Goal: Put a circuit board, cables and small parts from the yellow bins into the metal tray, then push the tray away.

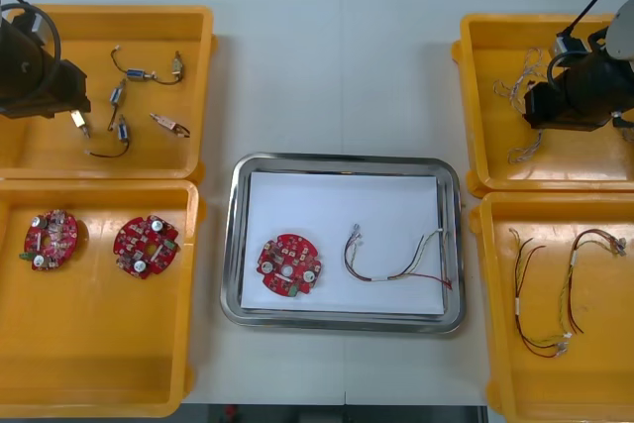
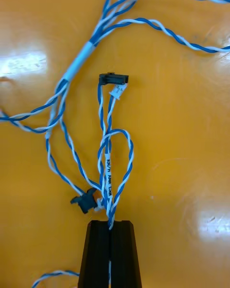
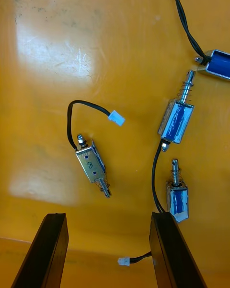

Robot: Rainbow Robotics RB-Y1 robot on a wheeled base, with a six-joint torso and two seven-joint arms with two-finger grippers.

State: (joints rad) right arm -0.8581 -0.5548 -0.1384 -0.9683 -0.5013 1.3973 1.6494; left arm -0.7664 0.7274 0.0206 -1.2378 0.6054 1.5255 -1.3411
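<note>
Nearest to us, the near left yellow plastic bin (image 1: 99,364) holds two round red circuit boards (image 1: 146,245). The near right yellow bin (image 1: 594,383) holds thin red and yellow cables (image 1: 540,294). Between the bins lies the shiny metal tray (image 1: 342,323), white inside. It already contains one red board (image 1: 289,266) and, beside it but apart, a thin cable of dark and red wires (image 1: 396,257).

Farther away, the left gripper (image 3: 109,217) hovers low in the far left yellow bin (image 3: 48,53). Its black fingers are wide apart, and a small silver metal part (image 3: 92,163) lies just ahead, between them. The right gripper (image 2: 110,224) is in the far right yellow bin (image 2: 182,149), its fingers pressed together on a strand of the twisted blue and white cable (image 2: 108,158).

We see two risks. The strand is pinched only at the fingertips and it crosses other loops, so a lift may let it slip or drag the whole tangle. On the left, the black wire of a neighbouring part (image 3: 177,199) runs against one finger, and closing may catch it too.
</note>
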